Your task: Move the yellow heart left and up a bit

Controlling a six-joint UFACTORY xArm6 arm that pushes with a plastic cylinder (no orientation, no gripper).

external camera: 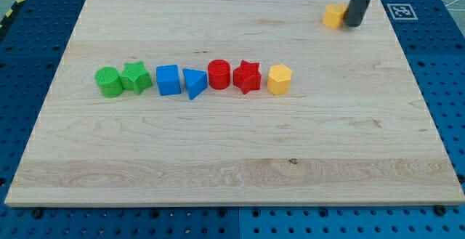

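my tip (354,24) sits near the board's top right corner, touching or all but touching the right side of the yellow heart (333,16), which the rod partly hides, so its heart shape is hard to make out. there is no claw on this rig, only the straight dark rod, so there is nothing to spread or press together.

as for progress, i judge the push is set up but little of it is visibly done: the heart lies close to the top edge and well toward the right edge, with the tip on the side needed to drive it left. getting it up as well would call for contact from lower on the block, and there is only a narrow strip of board above it, so the upward share has to be small.

the wooden board (232,166) is pale, flat and bare across its lower half. a row of blocks runs across its middle, well apart from the heart: a green cylinder (108,81), a green star (136,77), a blue cube (168,80), a blue triangle (193,83), a red cylinder (219,74), a red star (247,76) and a yellow hexagon (279,79). around the board lies a blue perforated bench (443,86), with a printed marker (401,11) beside the top right corner.
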